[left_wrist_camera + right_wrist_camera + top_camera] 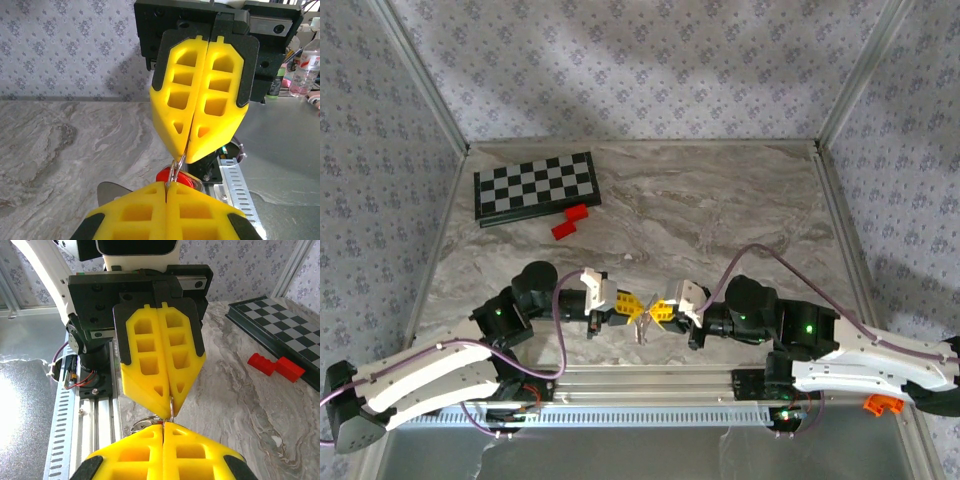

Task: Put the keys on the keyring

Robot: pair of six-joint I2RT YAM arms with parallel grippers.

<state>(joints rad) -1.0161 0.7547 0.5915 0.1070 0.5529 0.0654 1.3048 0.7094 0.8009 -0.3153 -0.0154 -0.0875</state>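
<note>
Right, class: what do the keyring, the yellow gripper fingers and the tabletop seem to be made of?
The keyring looks like metal: thin, silvery, glinting. The gripper fingers are probably moulded or printed plastic: matte yellow with cut-out cells. The tabletop shows grey marble veining; whether real stone or printed laminate is unclear.

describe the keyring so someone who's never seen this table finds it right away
Go to the near edge of the marble table, where the left gripper and the right gripper meet tip to tip. The keyring is pinched between them. It is the one thin, silvery wire loop there, unlike the chunky yellow gripper tips around it.
</note>
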